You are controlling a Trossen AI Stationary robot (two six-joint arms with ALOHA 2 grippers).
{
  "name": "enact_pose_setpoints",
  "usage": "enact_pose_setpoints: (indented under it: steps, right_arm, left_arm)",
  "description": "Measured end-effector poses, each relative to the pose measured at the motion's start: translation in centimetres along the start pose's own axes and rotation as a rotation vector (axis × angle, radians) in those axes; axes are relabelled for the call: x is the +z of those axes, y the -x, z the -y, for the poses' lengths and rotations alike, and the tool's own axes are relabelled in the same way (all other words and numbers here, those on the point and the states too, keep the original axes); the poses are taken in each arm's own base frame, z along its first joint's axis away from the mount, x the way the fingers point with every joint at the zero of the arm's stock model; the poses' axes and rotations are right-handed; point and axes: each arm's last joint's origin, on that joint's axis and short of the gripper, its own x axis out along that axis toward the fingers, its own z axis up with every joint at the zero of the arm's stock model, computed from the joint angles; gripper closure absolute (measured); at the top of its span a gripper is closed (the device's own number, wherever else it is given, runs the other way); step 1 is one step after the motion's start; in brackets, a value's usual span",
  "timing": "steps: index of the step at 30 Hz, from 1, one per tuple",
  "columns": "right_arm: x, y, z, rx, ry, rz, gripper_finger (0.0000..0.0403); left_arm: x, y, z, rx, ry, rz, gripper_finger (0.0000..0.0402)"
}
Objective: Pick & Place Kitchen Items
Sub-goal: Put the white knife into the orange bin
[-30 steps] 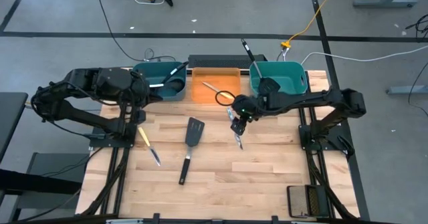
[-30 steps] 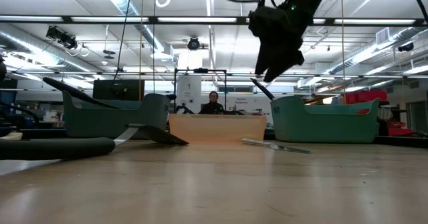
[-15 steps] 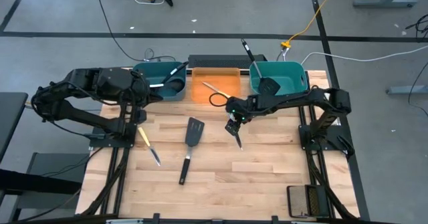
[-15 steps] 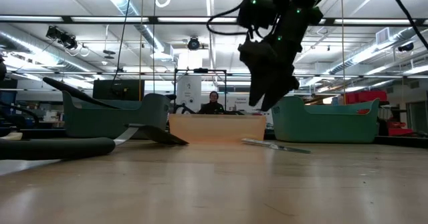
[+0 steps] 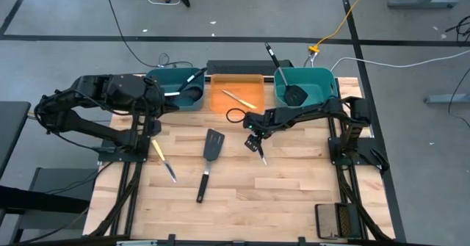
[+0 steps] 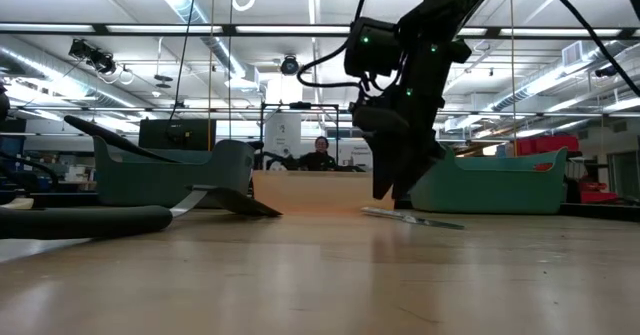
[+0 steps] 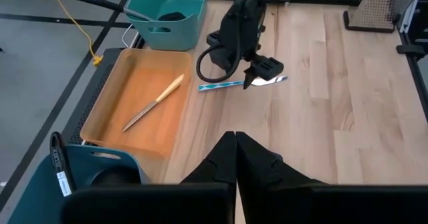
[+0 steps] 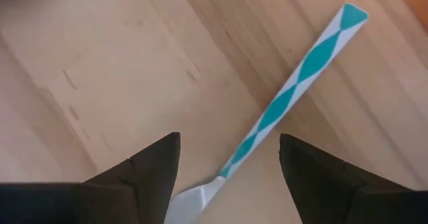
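Right jaws [image 8: 227,158] gaped empty over the teal-handled knife [image 8: 292,95] at table centre, spatula [image 5: 210,154] at eight o'clock and yellow knife [image 5: 163,160] unsorted, several binned, left jaws [image 7: 235,158] shut.

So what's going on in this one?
The right pincer hangs open just above a slim knife with a teal-and-white patterned handle lying on the wooden table, fingers on either side of it, not yet gripping. The left pincer is shut and waits near the left teal bin. A black slotted spatula and a yellow-handled knife lie on the table; another knife sits in the orange tray.
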Motion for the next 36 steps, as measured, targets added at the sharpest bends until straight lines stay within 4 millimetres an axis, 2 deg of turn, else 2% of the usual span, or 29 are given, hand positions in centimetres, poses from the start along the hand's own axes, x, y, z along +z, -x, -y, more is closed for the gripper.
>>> enact_pose_setpoints:
  steps: [12, 36]
  right_arm:
    - [0.06, -0.35, 0.3, -0.107, 0.042, 0.039, 0.0143]
    - [0.12, -0.58, 0.37, -0.141, 0.073, 0.053, 0.0143]
  left_arm:
    - [-0.01, 0.0, 0.0, 0.0, 0.01, -0.001, 0.0396]
    - [-0.03, 0.0, 0.0, 0.0, -0.004, -0.003, 0.0397]
